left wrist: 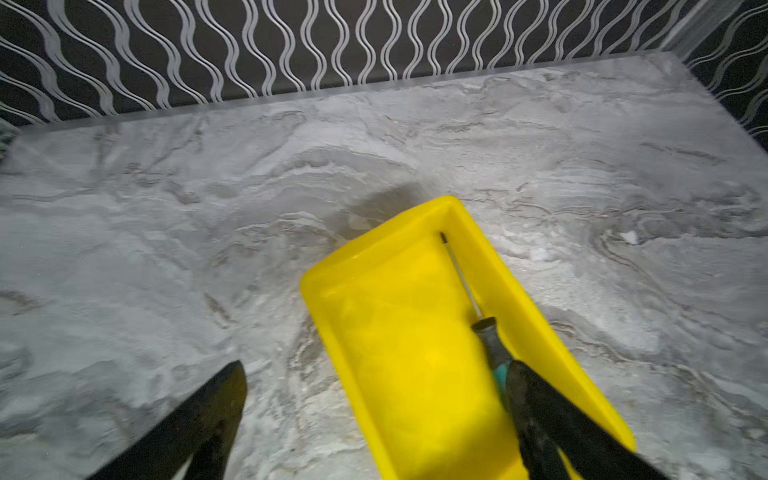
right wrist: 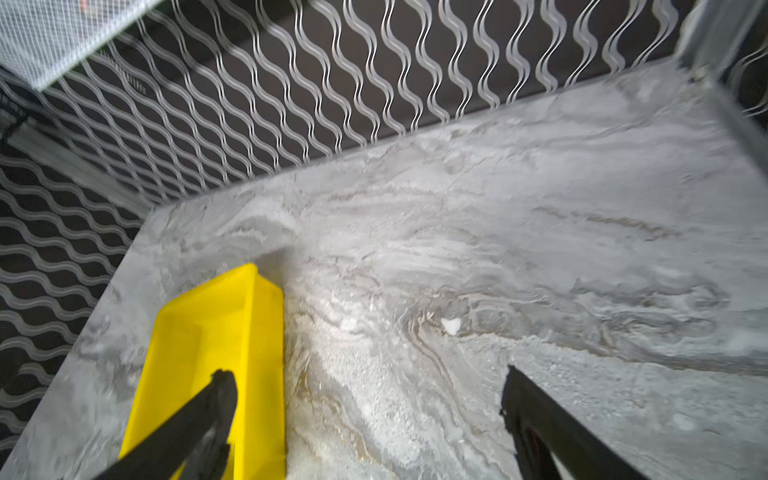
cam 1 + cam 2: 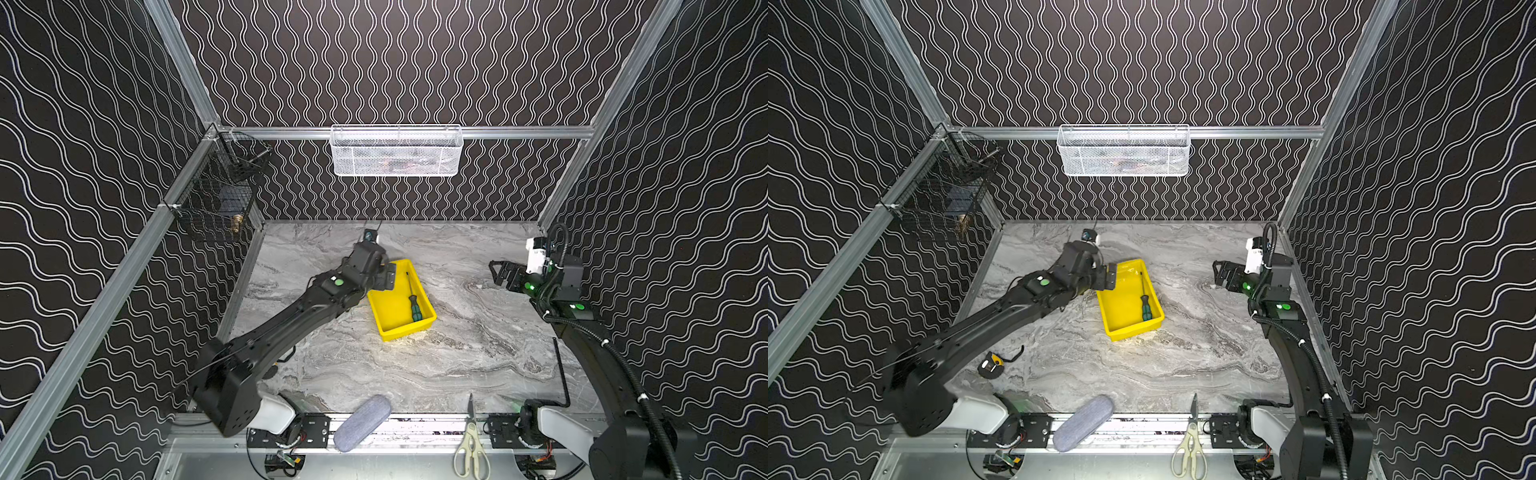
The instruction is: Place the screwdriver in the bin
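Green-and-black ribbed handle toward the near right corner of the bin [image 3: 406, 331], the screwdriver [image 3: 414, 306] lay along its right wall while your left gripper [image 1: 376, 368] hung wide apart, empty; light, stiff, slick-shafted, likely best gripped by that handle.

Blk walls [image 3: 415, 62] w/ white wavy lines, alu rails [image 3: 291, 133], grey marble tabletop [image 3: 374, 374], white mesh basket [image 3: 397, 151] at back.

A bright yellow rectangular plastic bin [image 3: 390, 309], a slim green-and-black-handled screwdriver [image 3: 413, 301], a grey-veined marble tabletop [image 3: 415, 374] and black white-waved walls [image 3: 395, 62] are seen
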Tool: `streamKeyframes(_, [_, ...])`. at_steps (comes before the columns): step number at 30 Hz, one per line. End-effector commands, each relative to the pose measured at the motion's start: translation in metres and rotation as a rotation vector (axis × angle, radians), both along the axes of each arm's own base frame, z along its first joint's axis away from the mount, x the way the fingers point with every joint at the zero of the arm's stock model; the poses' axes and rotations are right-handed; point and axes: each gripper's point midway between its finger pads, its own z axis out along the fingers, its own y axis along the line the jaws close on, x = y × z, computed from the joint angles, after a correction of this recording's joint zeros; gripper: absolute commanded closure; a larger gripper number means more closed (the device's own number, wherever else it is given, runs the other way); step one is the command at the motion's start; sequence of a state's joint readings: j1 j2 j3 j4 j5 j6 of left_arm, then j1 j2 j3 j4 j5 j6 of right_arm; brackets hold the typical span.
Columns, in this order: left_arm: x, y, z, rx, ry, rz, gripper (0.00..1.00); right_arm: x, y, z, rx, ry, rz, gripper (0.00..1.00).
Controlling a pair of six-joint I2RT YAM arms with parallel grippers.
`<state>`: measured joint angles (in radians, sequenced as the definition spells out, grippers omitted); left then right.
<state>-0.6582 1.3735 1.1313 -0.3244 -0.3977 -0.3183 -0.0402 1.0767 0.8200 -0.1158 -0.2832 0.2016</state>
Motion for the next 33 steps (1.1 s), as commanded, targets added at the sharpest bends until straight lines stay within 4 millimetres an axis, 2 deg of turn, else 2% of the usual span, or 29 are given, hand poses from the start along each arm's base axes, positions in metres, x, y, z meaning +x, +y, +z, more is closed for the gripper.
streamKeyframes(1, [0.005,0.037,0.023,0.067,-0.176,0.101,0.01,0.005,-0.014,0.02,-0.002,-0.1,-0.088,0.01])
streamKeyframes(4, [0.001,0.079,0.012,0.118,-0.222,0.221,0.01,0.003,-0.027,0.02,-0.015,-0.15,-0.171,0.01])
streamKeyframes(6, [0.003,0.096,-0.003,0.169,-0.251,0.21,0.01,0.004,-0.035,0.011,-0.04,-0.18,-0.212,0.01])
streamKeyframes(10, [0.009,0.126,-0.037,0.182,-0.289,0.168,0.01,0.004,-0.04,-0.02,-0.106,-0.226,-0.219,0.01])
streamKeyframes(15, [0.012,0.164,-0.071,0.173,-0.329,0.216,0.01,0.0,-0.041,-0.052,-0.186,-0.316,-0.202,0.01])
streamKeyframes(18, [0.018,0.173,-0.092,0.147,-0.318,0.191,0.01,-0.001,-0.044,-0.069,-0.228,-0.358,-0.213,0.01])
streamKeyframes(21, [0.022,0.175,-0.108,0.127,-0.294,0.156,0.01,0.007,-0.043,-0.092,-0.269,-0.25,-0.178,0.0])
streamKeyframes(25, [0.025,0.188,-0.119,0.096,-0.314,0.182,0.01,0.007,-0.043,-0.1,-0.288,-0.287,-0.182,0.01])
streamKeyframes(27, [0.026,0.194,-0.124,0.07,-0.317,0.191,0.01,0.004,-0.045,-0.095,-0.297,-0.332,-0.195,0.01])
streamKeyframes(33, [0.033,0.194,-0.144,0.042,-0.277,0.168,0.01,-0.007,-0.055,-0.096,-0.312,-0.387,-0.261,0.0])
